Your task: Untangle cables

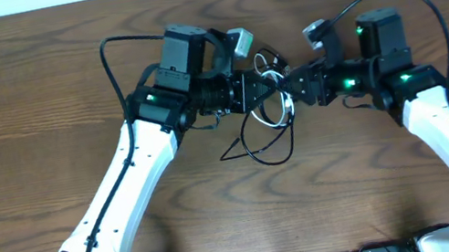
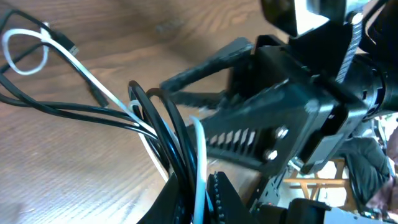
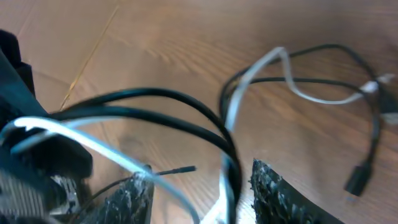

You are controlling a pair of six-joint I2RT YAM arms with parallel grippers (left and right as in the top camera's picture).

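Observation:
The black cable and the white cable hang tangled above the table's middle, between my two grippers. My left gripper is shut on a bundle of black strands and a white strand, pinched between its fingers. My right gripper faces it closely. Its fingers are apart, with black loops and white strands passing between them. A black plug end hangs from the tangle, above the wood. Another plug hangs near the tangle.
The wooden table is below the tangle. The right arm's gripper body fills the left wrist view just behind the held strands. The thicker arm wires arc above both arms.

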